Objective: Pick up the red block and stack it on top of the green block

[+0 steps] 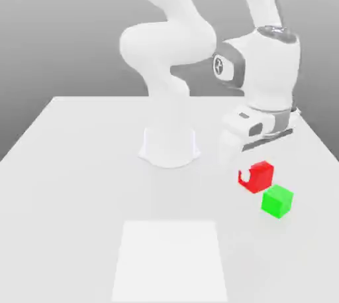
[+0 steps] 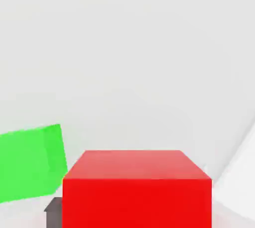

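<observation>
1. A white robot arm (image 1: 198, 43) stood on a pale grey table (image 1: 66, 162), its round base toward the far side of the tabletop in the exterior view.
2. The arm bent over to the exterior view's right, with its hand pointing down toward two small cubes.
3. The gripper (image 1: 250, 177) was clenched on the red block (image 1: 258, 177), one white finger wrapping over the block's side that faced the exterior view's left.
4. The red block appeared lifted a little off the table, hanging directly beneath the hand; its glossy faces were plain.
5. The green block (image 1: 277, 201) sat on the table just beside the red block, nearer the camera and slightly toward the exterior view's right. Whether the two cubes touched could not be told.
6. In the hand view, the red block (image 2: 137, 189) loomed close, with the green block (image 2: 30, 164) beside it and partly behind it.
7. A lighter rectangular patch (image 1: 171, 262) marked the tabletop near the front edge, well apart from both cubes.
</observation>
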Controlling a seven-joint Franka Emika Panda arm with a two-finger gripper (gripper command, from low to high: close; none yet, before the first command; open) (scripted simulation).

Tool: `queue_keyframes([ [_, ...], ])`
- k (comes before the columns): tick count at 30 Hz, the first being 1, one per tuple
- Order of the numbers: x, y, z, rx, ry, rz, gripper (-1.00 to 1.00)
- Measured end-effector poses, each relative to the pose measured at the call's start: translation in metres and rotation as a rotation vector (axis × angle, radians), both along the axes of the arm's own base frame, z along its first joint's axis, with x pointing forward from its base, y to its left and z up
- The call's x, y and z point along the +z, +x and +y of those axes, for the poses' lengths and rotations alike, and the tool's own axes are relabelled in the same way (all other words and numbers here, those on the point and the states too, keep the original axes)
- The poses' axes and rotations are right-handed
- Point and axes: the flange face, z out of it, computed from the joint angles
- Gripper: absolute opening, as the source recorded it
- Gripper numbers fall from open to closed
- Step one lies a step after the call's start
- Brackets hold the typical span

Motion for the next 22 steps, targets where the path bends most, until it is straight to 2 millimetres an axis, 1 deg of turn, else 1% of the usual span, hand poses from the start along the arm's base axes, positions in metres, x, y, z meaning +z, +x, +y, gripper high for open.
queue_keyframes([
  [1,0.001,-0.009,0.013,0.079,0.0,0.001,-1.0],
  [3,-0.009,-0.016,0.024,0.137,0.0,0.001,-1.0],
  [8,-0.053,-0.018,0.026,0.154,-0.001,0.001,-1.0],
  [9,-0.06,-0.018,0.026,0.153,-0.001,0.001,1.0],
  [14,-0.06,-0.018,0.026,0.153,-0.001,0.001,1.0],
  [15,-0.063,-0.019,0.026,0.154,0.0,0.001,1.0],
  [16,-0.06,-0.019,0.027,0.158,0.0,0.001,1.0],
  [18,-0.046,-0.019,0.028,0.161,0.0,0.001,1.0],
  [22,-0.01,-0.019,0.027,0.157,0.0,0.001,1.0],
])
